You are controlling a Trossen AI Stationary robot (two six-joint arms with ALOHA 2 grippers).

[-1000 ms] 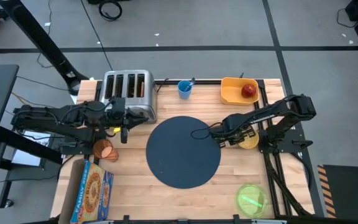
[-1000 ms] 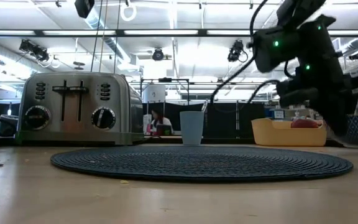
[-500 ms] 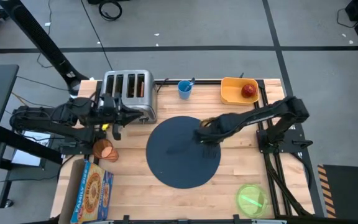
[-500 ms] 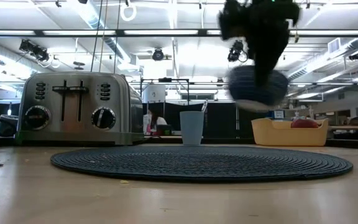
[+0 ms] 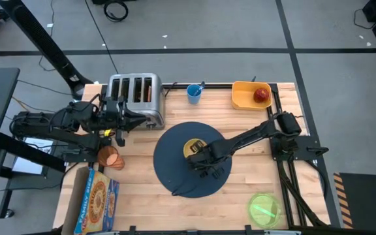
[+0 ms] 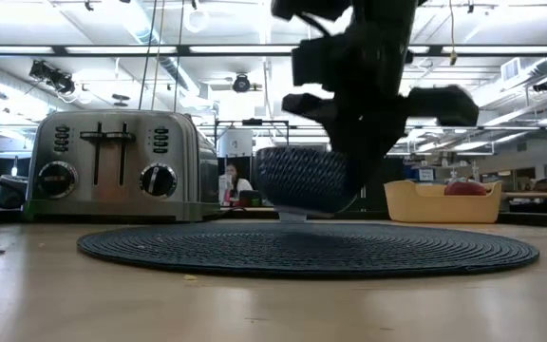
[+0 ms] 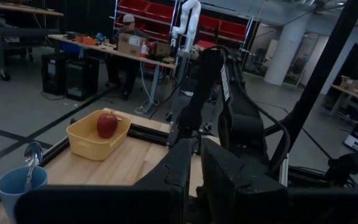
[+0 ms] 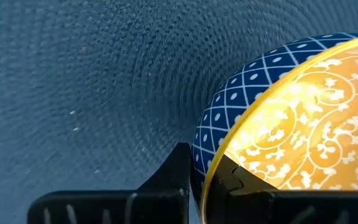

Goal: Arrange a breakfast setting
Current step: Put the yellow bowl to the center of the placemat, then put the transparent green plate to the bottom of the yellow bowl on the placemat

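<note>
My right gripper (image 5: 200, 156) is shut on the small cereal bowl (image 5: 194, 148), blue outside and yellow inside, over the middle of the round dark-navy mat (image 5: 172, 171). In the low view the bowl (image 6: 307, 179) hangs just above the mat (image 6: 160, 249). My left gripper (image 5: 128, 119) is shut and empty beside the toaster (image 5: 134, 98), which has a toast slice (image 5: 148, 93) in one slot. The orange tumbler (image 5: 109, 156) stands at the left. The green plate (image 5: 264, 209) lies at the near right. The red apple (image 5: 261, 94) lies in the yellow bin (image 5: 243, 99). The silver spoon (image 7: 31, 154) stands in the blue cup (image 5: 194, 93). My right gripper pinches the bowl's rim (image 8: 205, 177), one finger (image 8: 178, 163) outside the wall and one finger (image 8: 230, 177) inside. The fingers come at it from above, pointing almost straight down. The bowl hangs upright and about level, a little clear of the mat.
A cereal box (image 5: 96, 199) lies at the near left corner. The bare wooden table top (image 5: 136, 196) shows between the box and the mat, and to the right of the mat (image 5: 250, 170). A person sits at a desk in the room beyond (image 7: 128, 22).
My right gripper has lifted the bowl from the table to the right of the mat, carried it toward the table's left edge over the mat's middle, and brought it down close to the mat. My left gripper has drawn back a little toward the left edge.
</note>
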